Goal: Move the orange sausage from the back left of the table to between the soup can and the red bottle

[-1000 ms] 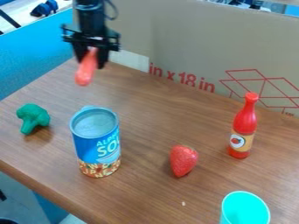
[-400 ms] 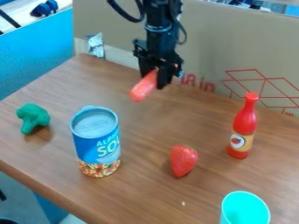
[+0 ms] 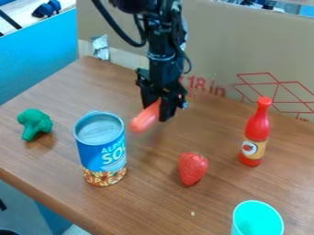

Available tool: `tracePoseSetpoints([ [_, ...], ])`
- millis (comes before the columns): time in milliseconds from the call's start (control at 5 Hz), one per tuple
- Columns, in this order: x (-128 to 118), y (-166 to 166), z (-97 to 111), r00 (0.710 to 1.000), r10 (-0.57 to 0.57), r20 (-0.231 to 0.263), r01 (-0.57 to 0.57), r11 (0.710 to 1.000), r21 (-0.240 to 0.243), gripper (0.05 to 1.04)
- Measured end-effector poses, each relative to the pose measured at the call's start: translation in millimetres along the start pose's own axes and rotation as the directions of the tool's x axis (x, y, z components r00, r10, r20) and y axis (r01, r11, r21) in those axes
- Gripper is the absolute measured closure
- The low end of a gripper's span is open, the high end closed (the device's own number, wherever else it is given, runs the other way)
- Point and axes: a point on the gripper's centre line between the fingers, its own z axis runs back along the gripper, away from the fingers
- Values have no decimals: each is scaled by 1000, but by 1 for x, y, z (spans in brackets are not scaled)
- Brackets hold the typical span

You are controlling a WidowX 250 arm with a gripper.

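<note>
My pincer (image 3: 158, 113) is squeezed on an orange stick (image 3: 144, 120). I hold the stick tilted above the table (image 3: 147, 197), near the top of the blue can (image 3: 101, 151), on its right in my view. The can stands up. Left of the can is the green broccoli (image 3: 34, 124). Right of the can is a strawberry (image 3: 193, 169), and farther right of it are a red bottle (image 3: 254, 133) and a bright cup (image 3: 257, 222).

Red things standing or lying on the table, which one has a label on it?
The bottle, standing upright at the right: a tan label covers its lower part, while the strawberry shows none.
</note>
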Motion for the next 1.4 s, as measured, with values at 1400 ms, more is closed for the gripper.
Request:
tracePoseSetpoints([
  [1400,-4,22,-30,998,43,-35,-44,999,-7,144],
])
